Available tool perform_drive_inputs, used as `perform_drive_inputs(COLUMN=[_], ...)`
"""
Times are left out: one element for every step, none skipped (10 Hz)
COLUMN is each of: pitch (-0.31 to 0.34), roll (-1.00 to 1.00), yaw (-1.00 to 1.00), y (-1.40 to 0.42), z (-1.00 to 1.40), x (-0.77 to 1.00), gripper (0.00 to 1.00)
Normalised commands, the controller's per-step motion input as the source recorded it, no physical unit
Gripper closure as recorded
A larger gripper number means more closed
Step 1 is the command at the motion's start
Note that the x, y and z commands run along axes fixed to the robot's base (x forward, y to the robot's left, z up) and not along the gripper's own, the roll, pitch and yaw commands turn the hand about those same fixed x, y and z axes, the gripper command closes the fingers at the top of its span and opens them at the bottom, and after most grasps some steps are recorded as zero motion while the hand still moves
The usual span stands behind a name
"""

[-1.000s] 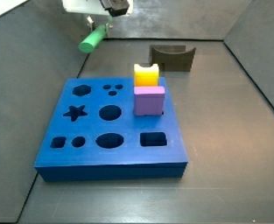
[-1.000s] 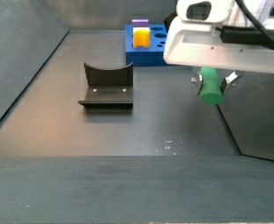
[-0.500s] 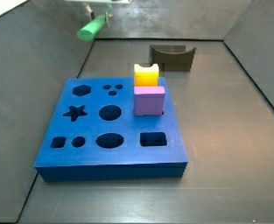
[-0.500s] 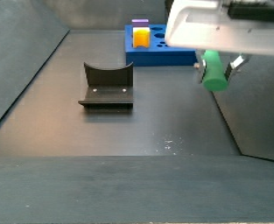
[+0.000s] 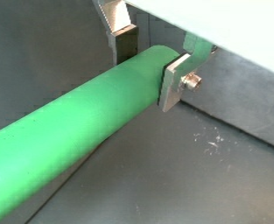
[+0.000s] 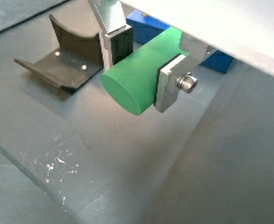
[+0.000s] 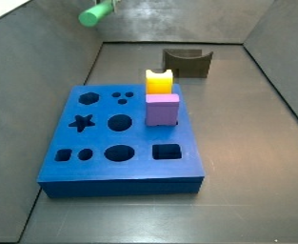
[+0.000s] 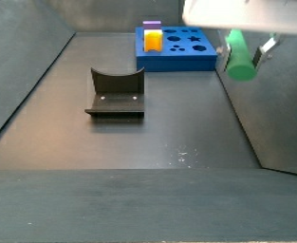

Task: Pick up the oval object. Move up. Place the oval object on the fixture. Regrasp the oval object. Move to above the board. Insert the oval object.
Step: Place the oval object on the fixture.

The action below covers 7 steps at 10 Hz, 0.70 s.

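The oval object is a smooth green peg (image 6: 137, 80) and my gripper (image 6: 143, 66) is shut on it, one silver finger (image 6: 171, 84) on each side. In a wrist view the peg (image 5: 92, 122) runs long across the picture from between the fingers (image 5: 174, 80). Both side views show the peg (image 7: 96, 12) (image 8: 241, 57) hanging high above the floor, tilted, near the side wall. The dark fixture (image 8: 115, 92) (image 7: 187, 62) stands on the floor, apart from the peg and below it. The blue board (image 7: 113, 133) (image 8: 176, 47) lies flat with its shaped holes showing.
A yellow notched block (image 7: 159, 81) and a purple cube (image 7: 163, 109) stand on the board's edge nearest the fixture. Grey walls close in the floor on several sides. The fixture (image 6: 63, 52) shows behind the peg in a wrist view.
The gripper has risen with the green peg held in it; in both side views the peg now sits higher, near the upper edge. Nothing on the floor moved.
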Motion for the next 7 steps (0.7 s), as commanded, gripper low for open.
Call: perform_drive_inputs(pitch=[0.076, 0.080, 0.081, 0.085, 0.304, 0.316, 0.306], roll=[0.11, 0.10, 0.10, 0.08, -0.21, -0.21, -0.20], yaw=[0.02, 0.02, 0.02, 0.02, 0.44, 0.41, 0.34], y=[0.01, 0.01, 0.01, 0.01, -0.54, -0.53, -0.50], z=[0.58, 0.45, 0.36, 0.19, 0.35, 0.34, 0.33], x=[-0.02, -0.02, -0.02, -0.01, 1.00, 1.00, 1.00], gripper=[1.00, 1.00, 1.00, 1.00, 1.00, 1.00, 1.00])
